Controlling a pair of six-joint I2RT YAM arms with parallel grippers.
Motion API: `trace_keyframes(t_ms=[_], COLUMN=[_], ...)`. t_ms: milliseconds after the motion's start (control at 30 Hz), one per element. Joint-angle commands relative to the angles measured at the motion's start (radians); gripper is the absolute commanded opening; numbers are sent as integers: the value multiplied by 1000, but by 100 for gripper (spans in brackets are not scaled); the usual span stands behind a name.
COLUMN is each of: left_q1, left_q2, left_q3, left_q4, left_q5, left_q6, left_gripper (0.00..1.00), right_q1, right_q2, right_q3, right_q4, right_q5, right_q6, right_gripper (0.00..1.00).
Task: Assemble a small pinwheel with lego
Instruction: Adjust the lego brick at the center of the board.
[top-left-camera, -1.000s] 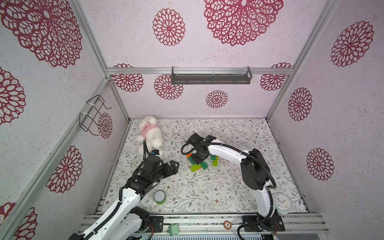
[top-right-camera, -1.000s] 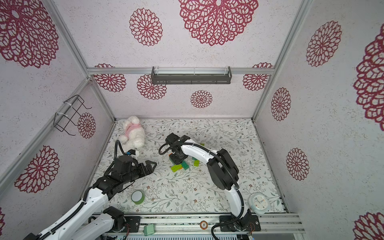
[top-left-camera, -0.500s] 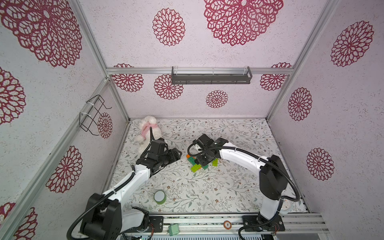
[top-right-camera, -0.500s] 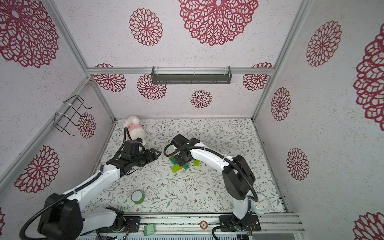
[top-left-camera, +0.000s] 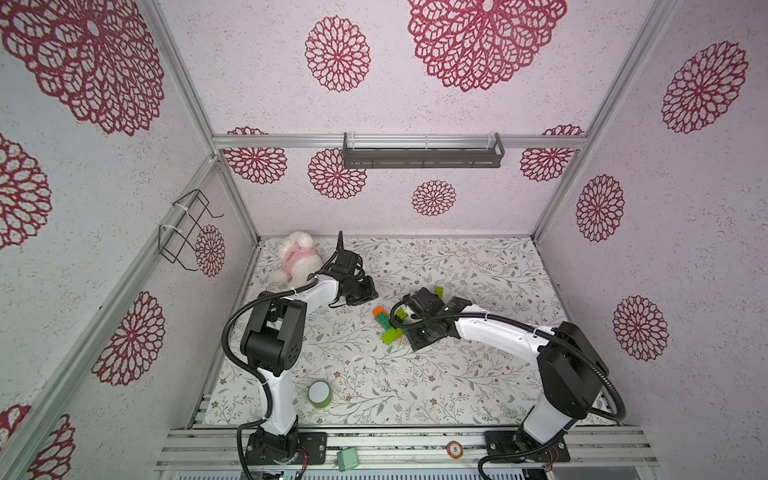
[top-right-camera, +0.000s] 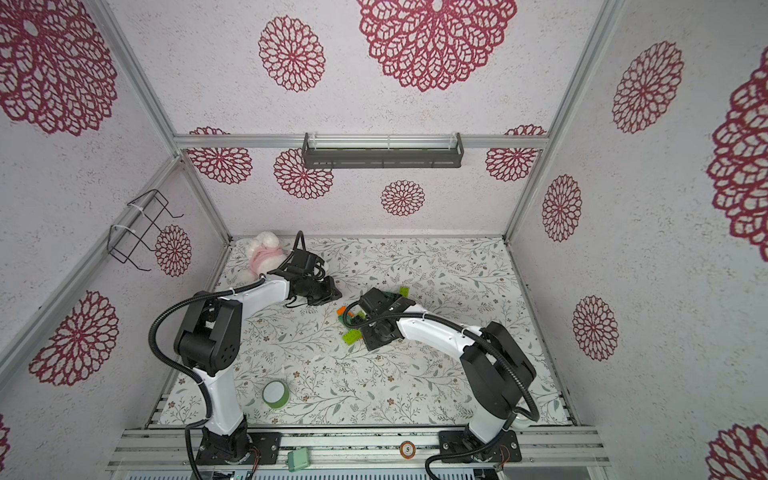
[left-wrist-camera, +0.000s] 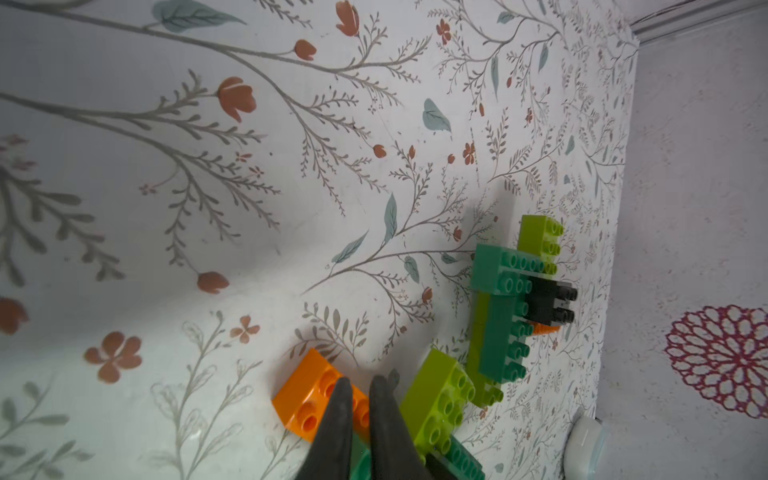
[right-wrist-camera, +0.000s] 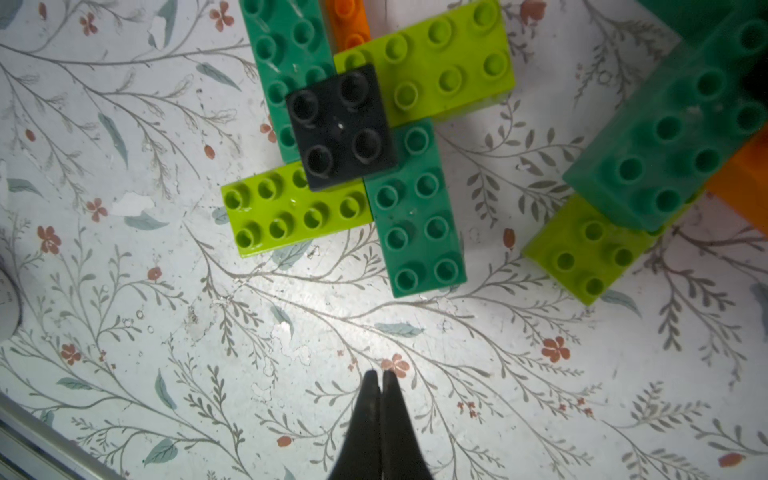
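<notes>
The lego pinwheel (right-wrist-camera: 345, 137) lies flat on the mat: two dark green and two lime bricks crossed under a black square brick, with an orange brick (left-wrist-camera: 311, 395) under one end. In both top views it shows mid-mat (top-left-camera: 388, 328) (top-right-camera: 351, 332). My right gripper (right-wrist-camera: 380, 374) is shut and empty, over bare mat just short of the pinwheel (top-left-camera: 409, 338). My left gripper (left-wrist-camera: 359, 382) has its jaws almost together and holds nothing; it hovers beside the orange end (top-left-camera: 370, 291). A second lego cluster (left-wrist-camera: 511, 299) of dark green, lime, black and orange lies close beyond, partly under my right wrist.
A pink-and-white plush toy (top-left-camera: 297, 257) sits at the far left corner behind my left arm. A green tape roll (top-left-camera: 319, 392) stands near the front left. A mint-green box (top-left-camera: 347, 459) rests on the front rail. Walls enclose three sides.
My left arm reached out from the front left toward the bricks while its jaws closed. My right gripper drew back off the bricks and shut.
</notes>
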Motion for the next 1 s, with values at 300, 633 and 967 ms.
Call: trace_keyframes(t_ms=[300,633,967], left_q1=[-37,-48,-42], left_q2=[54,-113,-339], left_q3=[-1,-221,-533], left_q4=[-94,8,155], left_q5=[25,26,-37], left_q6=[83,22,-109], left_gripper=[14,15,15], right_q1=[2,-9,-10], right_q2=[79,151,223], right_q3=[40,137,231], right_q4=[0,-37,1], right_q5=[67,138,126], right_q6=[8,-81,-174], right_gripper=[0,0,0])
